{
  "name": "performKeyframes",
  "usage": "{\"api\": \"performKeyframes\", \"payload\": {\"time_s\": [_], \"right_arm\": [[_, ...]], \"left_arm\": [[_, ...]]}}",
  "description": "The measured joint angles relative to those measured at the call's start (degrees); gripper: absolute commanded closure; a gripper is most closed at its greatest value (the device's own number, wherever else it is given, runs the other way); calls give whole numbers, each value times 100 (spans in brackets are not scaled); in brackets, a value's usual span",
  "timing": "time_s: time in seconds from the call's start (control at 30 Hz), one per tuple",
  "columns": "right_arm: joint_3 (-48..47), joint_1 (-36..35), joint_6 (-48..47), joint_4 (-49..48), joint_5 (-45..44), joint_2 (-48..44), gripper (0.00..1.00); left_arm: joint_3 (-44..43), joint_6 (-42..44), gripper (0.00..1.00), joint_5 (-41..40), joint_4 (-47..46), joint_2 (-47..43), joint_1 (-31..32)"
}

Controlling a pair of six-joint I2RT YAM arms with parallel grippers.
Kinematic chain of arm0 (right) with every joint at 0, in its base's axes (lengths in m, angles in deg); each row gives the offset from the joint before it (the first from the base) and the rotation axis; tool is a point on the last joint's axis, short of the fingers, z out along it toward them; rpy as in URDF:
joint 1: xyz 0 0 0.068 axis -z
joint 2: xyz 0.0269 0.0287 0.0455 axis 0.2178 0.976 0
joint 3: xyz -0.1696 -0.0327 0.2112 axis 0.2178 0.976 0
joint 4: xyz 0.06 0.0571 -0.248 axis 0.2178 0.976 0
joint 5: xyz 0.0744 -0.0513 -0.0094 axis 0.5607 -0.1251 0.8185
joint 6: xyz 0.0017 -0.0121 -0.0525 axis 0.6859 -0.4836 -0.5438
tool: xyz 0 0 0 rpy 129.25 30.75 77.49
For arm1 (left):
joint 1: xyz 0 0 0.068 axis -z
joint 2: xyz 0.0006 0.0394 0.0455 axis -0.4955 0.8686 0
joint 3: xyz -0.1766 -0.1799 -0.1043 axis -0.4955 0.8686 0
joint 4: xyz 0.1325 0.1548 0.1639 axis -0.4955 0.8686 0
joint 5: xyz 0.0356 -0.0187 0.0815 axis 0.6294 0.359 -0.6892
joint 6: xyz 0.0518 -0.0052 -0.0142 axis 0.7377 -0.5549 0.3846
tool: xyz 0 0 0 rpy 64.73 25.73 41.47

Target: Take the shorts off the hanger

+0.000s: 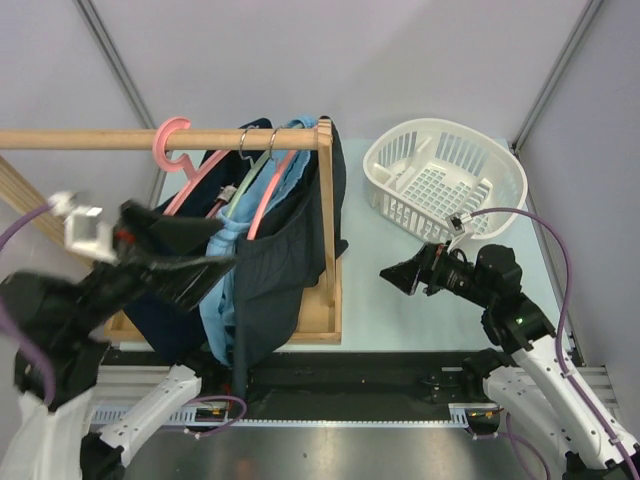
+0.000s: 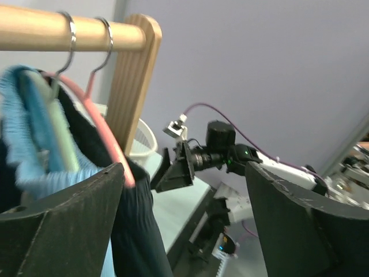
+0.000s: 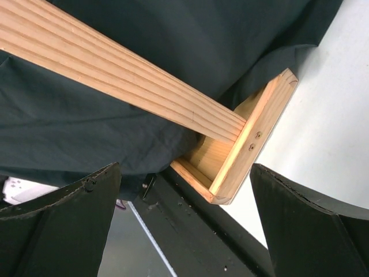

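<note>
Three pairs of shorts hang from the wooden rail. A dark navy pair is on a pink hanger at the right. A light blue pair hangs in the middle and another dark pair at the left. My left gripper is open, its tips at the waistbands of the light blue and dark shorts. In the left wrist view the light blue shorts and dark shorts lie beside my left finger, with nothing between the jaws. My right gripper is open and empty, right of the rack, facing it.
The wooden rack has an upright post and a base frame; both show close in the right wrist view. A white laundry basket stands at the back right. A pink hanger hook sits on the rail.
</note>
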Motion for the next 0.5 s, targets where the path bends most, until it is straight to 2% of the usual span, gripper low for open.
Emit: {"api": "performKeyframes", "payload": {"time_s": [0.2, 0.33, 0.5], "right_arm": [[-61, 0, -48, 52, 20, -31, 0], [-74, 0, -46, 125, 20, -144, 0], [-76, 0, -46, 243, 20, -302, 0]], "left_arm": [[2, -437, 21, 846, -820, 1296, 0], [-24, -474, 28, 883, -984, 1569, 0], [-216, -190, 32, 568, -756, 1613, 0]]}}
